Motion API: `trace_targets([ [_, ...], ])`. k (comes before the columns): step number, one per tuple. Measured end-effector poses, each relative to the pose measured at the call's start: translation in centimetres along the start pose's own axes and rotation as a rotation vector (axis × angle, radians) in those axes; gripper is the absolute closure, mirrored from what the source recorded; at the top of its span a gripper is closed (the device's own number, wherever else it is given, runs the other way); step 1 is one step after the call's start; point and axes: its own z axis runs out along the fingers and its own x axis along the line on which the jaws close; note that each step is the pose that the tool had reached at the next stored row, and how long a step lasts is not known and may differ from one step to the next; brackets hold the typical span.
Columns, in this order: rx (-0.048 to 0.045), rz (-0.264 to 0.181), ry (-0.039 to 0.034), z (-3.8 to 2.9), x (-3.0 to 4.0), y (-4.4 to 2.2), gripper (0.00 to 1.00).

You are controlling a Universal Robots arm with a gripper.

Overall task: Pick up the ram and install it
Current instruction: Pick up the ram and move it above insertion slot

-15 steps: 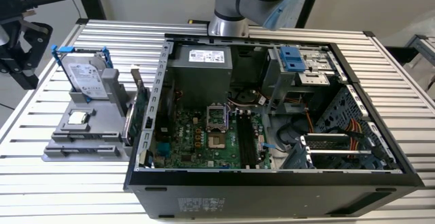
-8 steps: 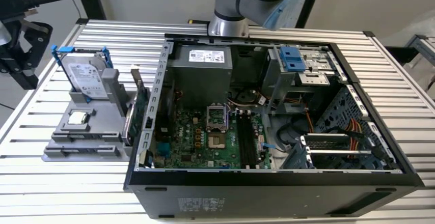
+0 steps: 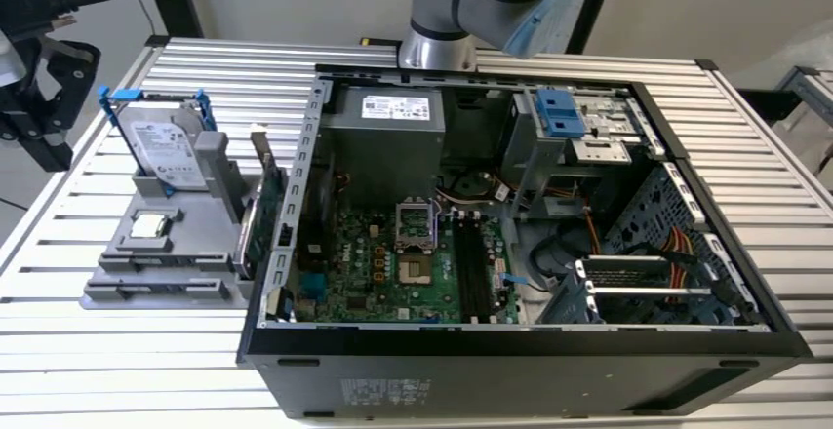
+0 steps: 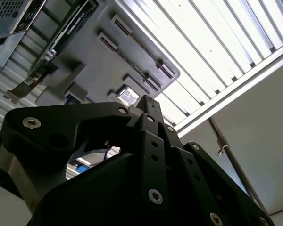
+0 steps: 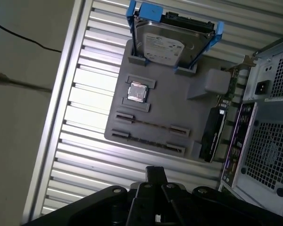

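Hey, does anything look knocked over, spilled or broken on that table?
Nothing stands out. The hard drive stands in the grey holder, the processor chip lies flat in its recess, and the open computer case sits level.

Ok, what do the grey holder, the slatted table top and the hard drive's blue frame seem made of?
Grey holder: matte even grey, blocky raised slots, no glare; probably plastic, perhaps printed.
Table top: ribbed silver slats with bright reflections; most likely aluminium profile.
Blue frame: saturated colour, thin, slightly shiny; looks like moulded plastic.
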Motion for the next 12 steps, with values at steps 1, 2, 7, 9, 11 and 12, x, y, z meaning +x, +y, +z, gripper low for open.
trace_targets([
  [1,0.0000,-0.003,0.0001,0.00,0.00,0.00,1.00],
  [2,0.0000,-0.007,0.0003,0.00,0.00,0.00,1.00],
  [7,-0.0001,-0.023,0.0012,0.00,0.00,0.00,1.00],
  [9,-0.0001,-0.029,0.0015,0.00,0.00,0.00,1.00],
  [11,-0.0001,-0.036,0.0018,0.00,0.00,0.00,1.00],
  [12,-0.0001,-0.039,0.0020,0.00,0.00,0.00,1.00],
])
